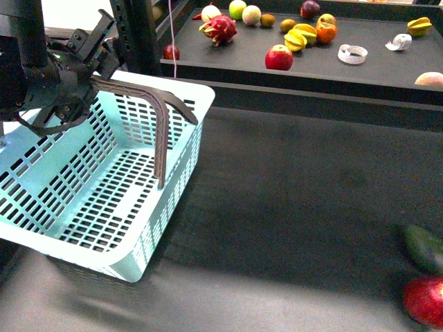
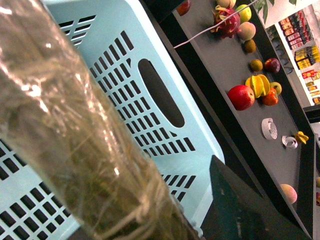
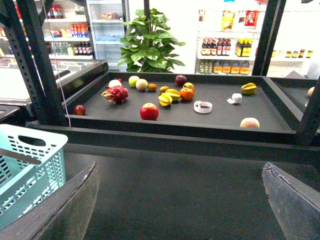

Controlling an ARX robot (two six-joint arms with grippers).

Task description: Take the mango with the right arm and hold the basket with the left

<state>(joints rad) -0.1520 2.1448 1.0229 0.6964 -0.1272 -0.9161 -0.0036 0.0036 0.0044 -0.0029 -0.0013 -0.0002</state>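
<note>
The left hand (image 1: 95,72) is up at the far left corner of the dark surface (image 1: 297,194), closing on the basket's two grey-brown handles (image 1: 163,131), which are drawn up together into its grip. The basket (image 1: 176,173) itself, light turquoise with slotted sides, sits below that hand and has nothing in it that I can see.

The right hand (image 3: 180,172) is out of the front view. From its own wrist camera, its two fingers (image 3: 60,210) stand wide apart with nothing between them, facing the raised tray (image 1: 374,76) at the back.

The mango (image 1: 429,78), a pale yellow-orange oblong, lies on that tray near its front right corner, well apart from both hands and away from the other fruit. Further left on the tray are a red apple (image 1: 279,58), a cut yellow star fruit (image 1: 299,38) beside an orange fruit (image 1: 326,31), and a pink dragon fruit (image 1: 219,29).

Down on the near right of the surface lie a dark green oblong fruit (image 1: 423,247) and a second red fruit (image 1: 426,301) just beside it.
</note>
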